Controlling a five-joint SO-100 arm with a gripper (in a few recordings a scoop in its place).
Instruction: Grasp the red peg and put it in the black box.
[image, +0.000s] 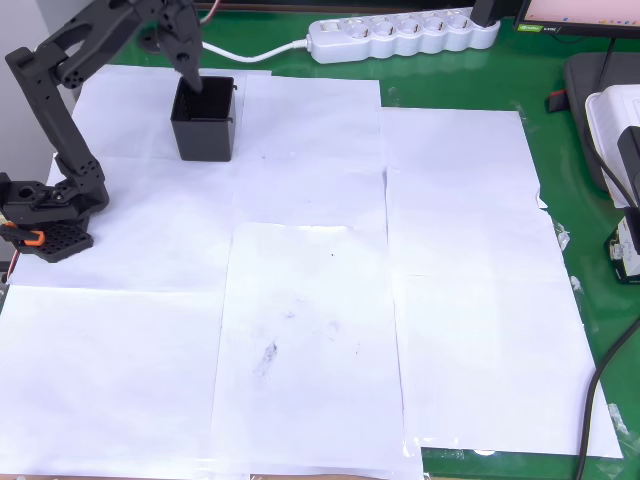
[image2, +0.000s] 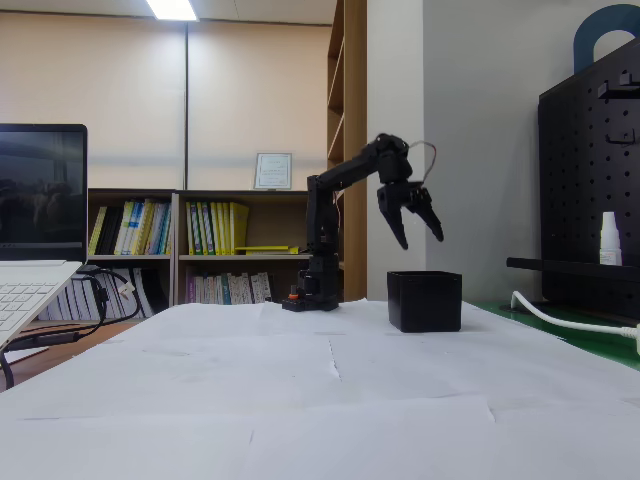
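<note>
- White paper sheets (image2: 330, 400) are covering the table nearest the fixed view's camera.
- Claw (image2: 412, 222) is hanging above the black box (image2: 425, 301), fingers spread open, gripping nothing visible.
- Black box (image: 205, 122) is sitting upright on the paper, near the arm base (image: 45, 215).
- Red peg: cannot be made out.
- Power strip (image: 400, 33) is lying beyond the box on green matting.

Black box (image2: 424, 300) on the papered table (image2: 330, 400), right of the arm base (image2: 310, 298), below the jaws.

Matt black plastic box (image: 205, 125) on smooth white paper sheets (image: 300, 300).
</note>
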